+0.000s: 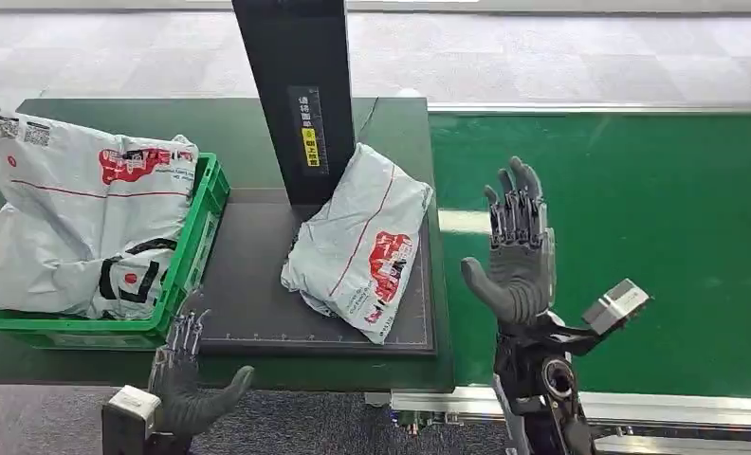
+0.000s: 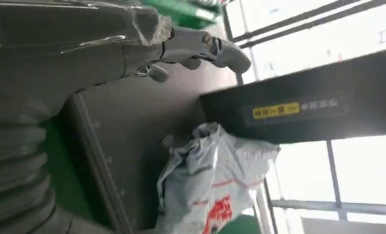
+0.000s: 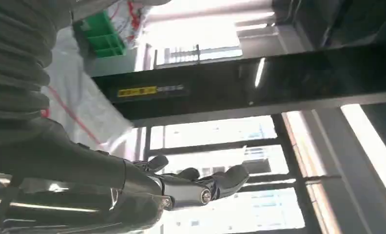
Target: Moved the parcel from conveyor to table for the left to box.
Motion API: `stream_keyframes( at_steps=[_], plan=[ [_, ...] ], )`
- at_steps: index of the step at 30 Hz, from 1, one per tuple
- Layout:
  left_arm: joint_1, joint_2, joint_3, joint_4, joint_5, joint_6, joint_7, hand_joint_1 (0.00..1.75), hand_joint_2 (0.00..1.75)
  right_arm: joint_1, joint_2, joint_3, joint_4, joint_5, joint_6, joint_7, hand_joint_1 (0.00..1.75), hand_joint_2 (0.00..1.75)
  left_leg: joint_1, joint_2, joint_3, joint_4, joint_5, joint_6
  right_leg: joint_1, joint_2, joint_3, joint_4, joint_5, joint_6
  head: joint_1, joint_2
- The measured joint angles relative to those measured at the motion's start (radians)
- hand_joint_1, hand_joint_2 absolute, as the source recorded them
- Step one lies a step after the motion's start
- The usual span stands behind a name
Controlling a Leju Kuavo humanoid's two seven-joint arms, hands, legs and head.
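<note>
1. On the dark mat (image 1: 258, 284) of the table, toward its right edge, the grey parcel (image 1: 360, 242) is seen lying flat, its upper corner touching the foot of the black scanner post (image 1: 296, 95); one lower corner reaches close to the mat's front right corner.
2. The right hand (image 1: 516, 251) is held upright over the green conveyor belt (image 1: 637, 237), fingers spread, nothing held, well apart from the parcel.
3. The left hand (image 1: 187, 384) is noted low at the table's front edge, fingers apart, empty, near the mat's front left corner.
4. Risk: the parcel is judged limp and slick; a one-sided grip could let it sag and slip out of the hand.
5. Risk: the post stands directly behind the parcel, so a lift angled backward could catch the bag or the fingers on it.
6. Risk: the green crate (image 1: 196, 242) at the left edge is already filled by a large bagged parcel (image 1: 78, 223) that overhangs its rim; another parcel placed on top is judged likely to slide off.
7. Windows are visible behind the post in the wrist views.
</note>
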Motion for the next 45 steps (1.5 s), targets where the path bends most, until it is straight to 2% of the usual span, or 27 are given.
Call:
stream_keyframes(
  at_steps=[6, 12, 19, 25, 30, 34, 35, 36, 38, 45],
  plan=[
    [-0.064, 0.002, -0.027, -0.031, -0.169, 0.057, 0.054, 0.00, 1.75, 0.090, 0.032, -0.025, 0.014, 0.001, -0.047, 0.008, 0.00, 1.75, 0.000, 0.000, 0.002, 0.000, 0.000, 0.000, 0.000, 0.000, 0.001, 0.000, 0.000, 0.000, 0.000, 0.000],
    [-0.227, 0.028, -0.083, 0.078, -0.249, 0.071, 0.111, 0.00, 1.75, 0.117, 0.060, -0.058, 0.015, 0.011, -0.045, 0.023, 0.00, 1.75, 0.000, 0.000, 0.003, 0.000, 0.001, 0.000, 0.000, 0.000, 0.002, 0.000, 0.001, 0.000, 0.000, 0.000],
    [-0.493, 0.036, -0.202, 0.448, -0.290, 0.042, 0.150, 0.00, 1.75, 0.102, 0.082, -0.070, 0.041, 0.024, -0.029, 0.034, 0.00, 1.75, 0.000, 0.000, 0.003, 0.000, 0.002, 0.001, 0.000, 0.000, 0.003, 0.000, 0.001, 0.000, 0.001, 0.000],
    [-0.686, 0.036, -0.257, 0.790, -0.269, 0.033, 0.178, 0.00, 1.75, 0.096, 0.082, -0.077, 0.048, 0.010, -0.029, 0.036, 0.00, 1.75, 0.000, 0.000, 0.003, 0.001, 0.002, 0.001, 0.000, 0.000, 0.003, 0.000, 0.002, 0.000, 0.000, 0.000],
    [-0.792, 0.036, -0.279, 1.016, -0.271, 0.005, 0.216, 0.00, 1.75, 0.078, 0.084, -0.087, 0.048, -0.008, -0.029, 0.052, 0.00, 1.75, 0.000, 0.000, 0.003, 0.001, 0.002, 0.001, 0.000, 0.000, 0.003, 0.000, 0.002, 0.000, 0.000, 0.000],
    [-0.841, 0.036, -0.289, 1.123, -0.291, 0.007, 0.222, 0.00, 1.75, 0.077, 0.084, -0.096, 0.047, -0.018, -0.029, 0.054, 0.00, 1.75, 0.000, 0.000, 0.004, 0.000, 0.002, 0.001, 0.000, 0.000, 0.005, 0.000, 0.001, 0.000, 0.000, 0.000],
    [-0.851, 0.036, -0.293, 1.143, -0.297, 0.008, 0.224, 1.48, 1.75, 0.077, 0.084, -0.100, 0.047, -0.020, -0.029, 0.055, 0.00, 1.75, 0.000, 0.000, 0.006, 0.000, 0.001, 0.001, 0.000, 0.000, 0.007, 0.000, 0.001, 0.000, 0.001, 0.000],
    [-0.861, 0.036, -0.298, 1.160, -0.303, 0.008, 0.224, 1.69, 1.75, 0.077, 0.084, -0.101, 0.047, -0.020, -0.030, 0.055, 0.00, 1.75, 0.000, 0.000, 0.007, 0.000, 0.001, 0.001, 0.000, 0.000, 0.008, 0.000, 0.001, 0.000, 0.000, 0.000],
    [-0.875, 0.037, -0.302, 1.185, -0.315, 0.005, 0.224, 1.75, 1.75, 0.077, 0.084, -0.105, 0.047, -0.022, -0.031, 0.056, 0.00, 1.75, 0.000, 0.000, 0.009, 0.000, 0.001, 0.001, 0.000, 0.000, 0.011, 0.000, 0.001, 0.000, 0.000, 0.000],
    [-0.910, 0.050, -0.312, 1.229, -0.321, 0.003, 0.215, 1.75, 1.75, 0.079, 0.084, -0.114, 0.047, -0.024, -0.031, 0.056, 0.00, 1.75, 0.000, 0.000, 0.016, 0.000, 0.001, 0.000, 0.000, 0.000, 0.019, 0.000, 0.001, 0.000, 0.000, 0.000]
  ],
)
